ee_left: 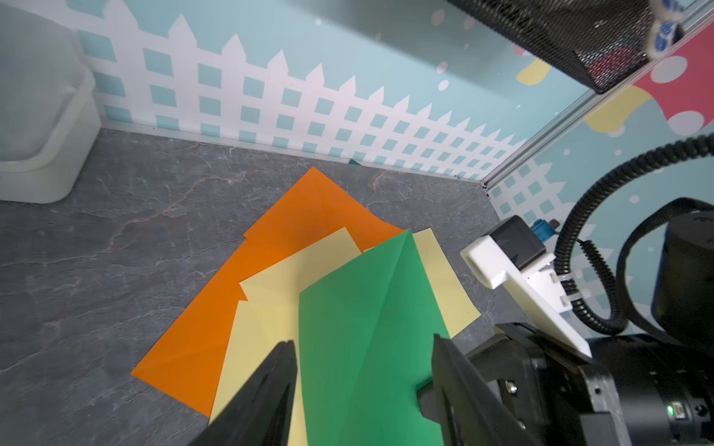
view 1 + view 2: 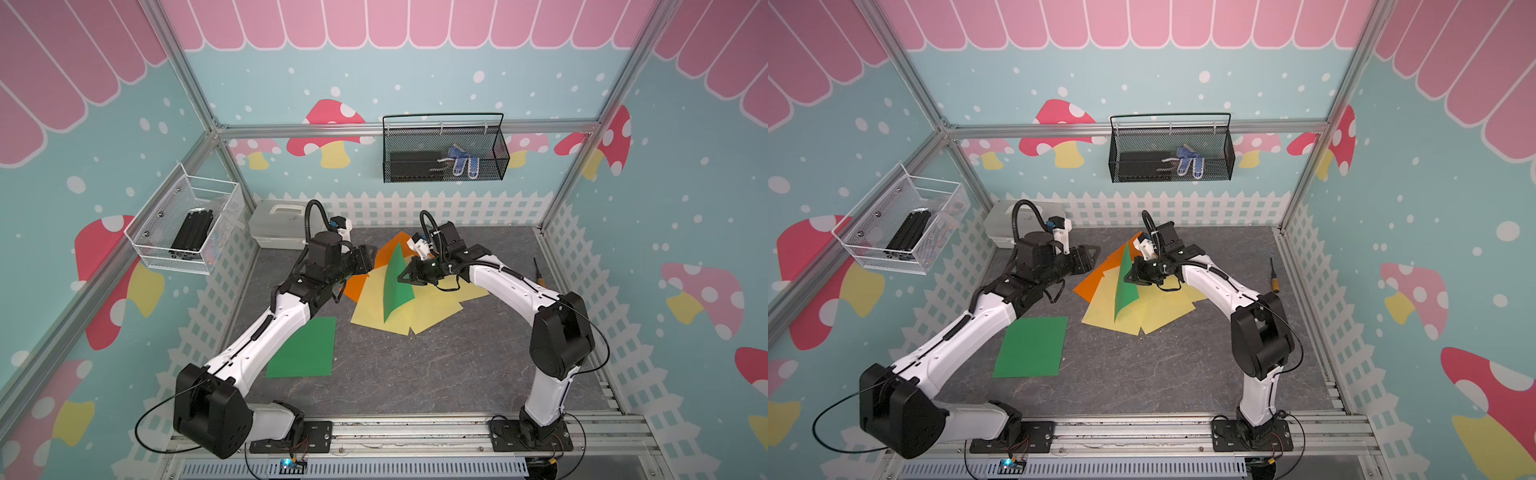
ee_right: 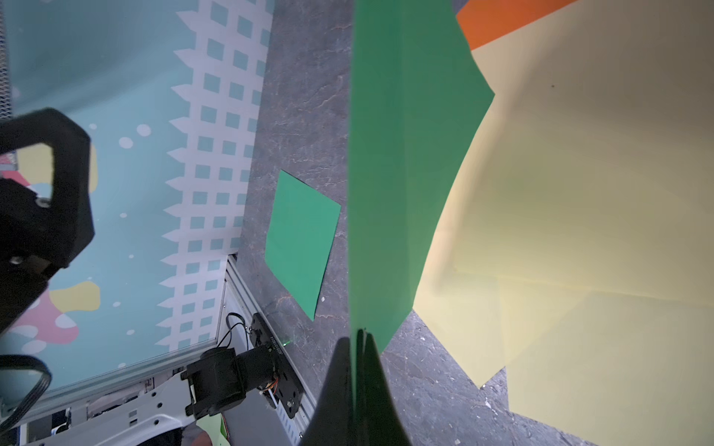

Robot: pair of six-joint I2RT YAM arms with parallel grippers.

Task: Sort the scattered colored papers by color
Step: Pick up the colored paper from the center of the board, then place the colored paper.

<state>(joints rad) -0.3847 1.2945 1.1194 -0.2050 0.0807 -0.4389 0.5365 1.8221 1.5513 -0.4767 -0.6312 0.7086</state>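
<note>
Grey stone-look worktop (image 2: pixel 415 374), pastel fence walls. Mid-worktop: green sheet (image 2: pixel 397 286) stands raised on edge, its rim clamped in the right pincer (image 3: pixel 359 340), over a pile of yellow sheets (image 2: pixel 432 309) and orange sheets (image 1: pixel 216 316). The left pincer (image 1: pixel 363 341) is apart, near that sheet, gripping nothing. Second green (image 2: pixel 303 349) lies flat by the left arm, clear of the pile. Paper looks light and floppy, creases easily, likely slides sheet on sheet. Take it by an edge or corner, one layer only. Right wrist view shows the pinch; top views do too. Left wrist view shows the diagonal crease, with orange under yellow.
</note>
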